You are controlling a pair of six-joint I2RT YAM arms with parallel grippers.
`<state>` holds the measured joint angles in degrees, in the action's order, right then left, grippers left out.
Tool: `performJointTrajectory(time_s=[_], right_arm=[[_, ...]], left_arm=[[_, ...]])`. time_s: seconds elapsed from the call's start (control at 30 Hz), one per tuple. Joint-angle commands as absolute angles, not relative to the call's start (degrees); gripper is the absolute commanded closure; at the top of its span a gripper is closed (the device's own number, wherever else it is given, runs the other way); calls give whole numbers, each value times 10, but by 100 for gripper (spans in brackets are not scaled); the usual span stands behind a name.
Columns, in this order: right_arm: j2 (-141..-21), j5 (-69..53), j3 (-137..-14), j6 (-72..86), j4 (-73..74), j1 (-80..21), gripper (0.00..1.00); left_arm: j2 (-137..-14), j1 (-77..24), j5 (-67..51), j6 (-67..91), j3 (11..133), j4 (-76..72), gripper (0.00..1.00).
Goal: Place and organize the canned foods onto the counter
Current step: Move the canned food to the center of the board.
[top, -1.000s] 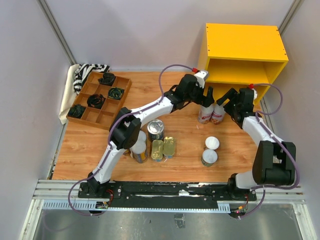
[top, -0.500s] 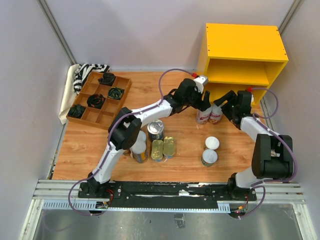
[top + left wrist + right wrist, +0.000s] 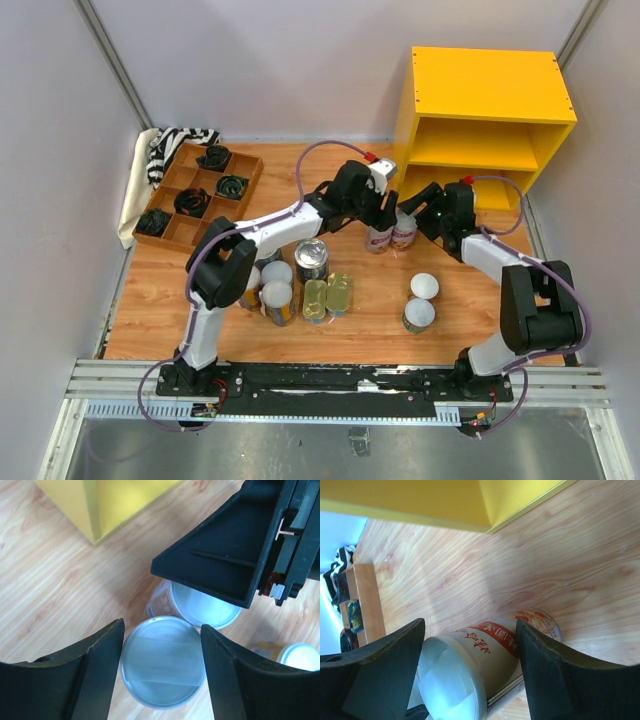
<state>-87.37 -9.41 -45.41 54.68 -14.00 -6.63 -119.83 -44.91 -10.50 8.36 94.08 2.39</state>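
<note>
Bumping is the big worry. The left can (image 3: 162, 662) and the right can (image 3: 485, 655) are being carried left side by side over the tabletop (image 3: 470, 290). They are touching or almost touching, just in front of the yellow shelf (image 3: 490, 85). Neither can is on the shelf.

The left end effector (image 3: 161, 635) squeezes the left can, with one finger on each side of its white lid. The right end effector (image 3: 470, 630) is clamped on the right can the same way. The two end effectors are very close together. Seen from the left wrist, the right one hangs partly over its own can, right next to the left can.

If one arm lifts or turns first, it could hit the other arm or knock the other can over. A tall can could also tip in the grip, slip out, or bang the other cans on the way left. The other cans (image 3: 300, 285) sit nearer the arm bases, well apart from these two.
</note>
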Motion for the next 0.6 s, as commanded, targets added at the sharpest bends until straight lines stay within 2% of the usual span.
performJointTrajectory(time_s=[0.0,0.33,0.57], right_arm=[[-901,-112,-446,571,-105,-120,28],[-926,-105,-462,575,-103,-214,28],[-919,-76,-449,589,-113,-296,29]], left_arm=[[-1139,-426,-123,83,877,36,34],[-1004,-403,-120,121,704,39,33],[-938,-403,-110,146,638,54,33]])
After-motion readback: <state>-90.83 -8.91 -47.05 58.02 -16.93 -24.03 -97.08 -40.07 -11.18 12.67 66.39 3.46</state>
